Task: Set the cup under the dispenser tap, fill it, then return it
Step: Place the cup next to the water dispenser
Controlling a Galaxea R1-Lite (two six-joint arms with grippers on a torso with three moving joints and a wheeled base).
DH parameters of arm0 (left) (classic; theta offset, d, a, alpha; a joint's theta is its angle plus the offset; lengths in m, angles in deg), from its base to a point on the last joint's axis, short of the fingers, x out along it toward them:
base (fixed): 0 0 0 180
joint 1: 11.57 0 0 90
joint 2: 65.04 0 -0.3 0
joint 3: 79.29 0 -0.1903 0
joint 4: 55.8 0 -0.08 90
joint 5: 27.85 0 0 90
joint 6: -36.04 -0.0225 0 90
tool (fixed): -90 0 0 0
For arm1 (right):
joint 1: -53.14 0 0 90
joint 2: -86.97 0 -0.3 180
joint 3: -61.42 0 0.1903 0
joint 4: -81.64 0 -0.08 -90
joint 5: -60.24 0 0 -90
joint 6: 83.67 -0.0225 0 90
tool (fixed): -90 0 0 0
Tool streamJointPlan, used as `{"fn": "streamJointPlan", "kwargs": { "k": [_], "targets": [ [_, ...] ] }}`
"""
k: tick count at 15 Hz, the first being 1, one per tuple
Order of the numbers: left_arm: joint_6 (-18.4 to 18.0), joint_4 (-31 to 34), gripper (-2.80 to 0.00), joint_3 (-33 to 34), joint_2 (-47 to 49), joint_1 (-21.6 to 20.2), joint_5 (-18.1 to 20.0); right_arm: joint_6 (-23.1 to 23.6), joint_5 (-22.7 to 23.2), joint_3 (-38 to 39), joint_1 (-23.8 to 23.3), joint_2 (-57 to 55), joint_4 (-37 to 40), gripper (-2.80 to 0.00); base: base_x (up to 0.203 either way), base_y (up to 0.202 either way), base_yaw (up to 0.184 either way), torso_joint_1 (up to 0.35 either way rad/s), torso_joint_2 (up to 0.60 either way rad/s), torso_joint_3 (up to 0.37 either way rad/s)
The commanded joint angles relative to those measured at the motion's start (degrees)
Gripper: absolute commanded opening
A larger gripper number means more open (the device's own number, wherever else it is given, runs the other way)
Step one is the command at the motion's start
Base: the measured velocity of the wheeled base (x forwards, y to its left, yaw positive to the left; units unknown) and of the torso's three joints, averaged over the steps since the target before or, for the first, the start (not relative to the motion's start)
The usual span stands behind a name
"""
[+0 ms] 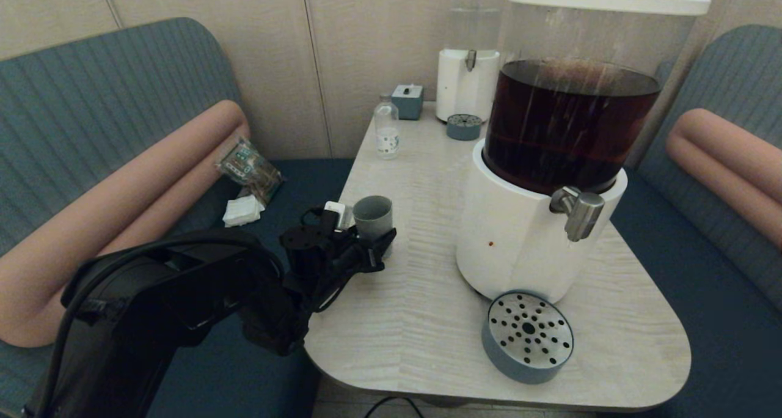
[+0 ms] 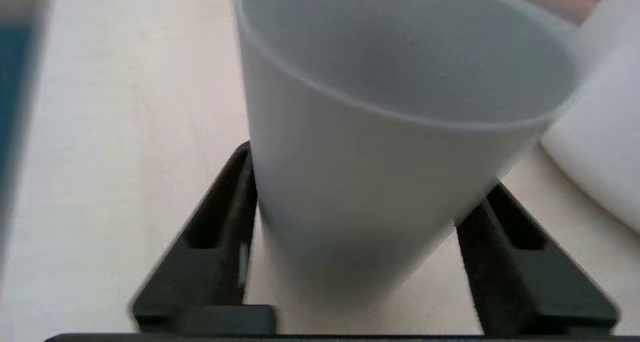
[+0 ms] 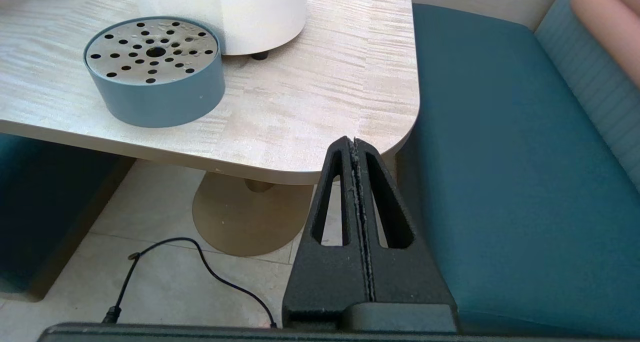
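Left gripper (image 2: 350, 262): jaws spread, one finger (image 2: 215, 232) on each side of the cup's lower body; the finger on one side lies against the wall, the other looks just clear of it, so whether it grips is unclear.
Cup (image 1: 373, 217): grey-blue tumbler, upright on the table near its left edge, open mouth up, nothing seen inside it from the wrist view (image 2: 380, 147).
Left arm: reaches in from the near left, over the seat and the table edge.
Table (image 1: 421, 320): pale wood-grain top, rounded corners.
Dispenser (image 1: 537, 234): white base to the right of the cup, well apart from it; clear tank holds dark brown liquid.
Dispenser tap (image 1: 579, 211): metal spout on the base's right front, far from the cup.
Drip tray (image 1: 528, 336): round, perforated top, on the table nearer than the base, just beside it.
Clear bottle (image 1: 386, 128): far side of the table.
Second dispenser (image 1: 468, 69): at the far end.
Right gripper (image 3: 356, 147): jaws pressed together, hanging beyond the table's near right corner, above the floor and beside the teal seat (image 3: 500, 182).
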Motion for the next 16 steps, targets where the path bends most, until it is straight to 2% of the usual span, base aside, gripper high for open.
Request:
{"fn": "streamJointPlan", "kwargs": {
  "k": [1,6,10,16],
  "targets": [
    [0.22,-1.35,0.0,-0.05,0.32,0.03,0.15,0.03,0.01,0.01,0.04,0.11,0.0,-2.8,0.0,0.0,0.0,0.0,0.0,0.0],
    [0.07,-2.22,0.0,4.46,-1.81,0.08,0.37,0.03,-0.03,0.01,0.04,0.11,0.0,-2.8,0.0,0.0,0.0,0.0,0.0,0.0],
    [-0.06,-2.33,0.0,13.26,-8.06,0.2,0.54,0.03,-0.03,0.01,0.0,0.11,0.0,-2.8,0.0,0.0,0.0,0.0,0.0,0.0],
    [-0.36,-2.27,0.0,30.1,-24.51,0.79,0.95,0.03,-0.03,0.01,0.04,0.11,0.0,-2.8,0.0,0.0,0.0,0.0,0.0,0.0]
  ]
}}
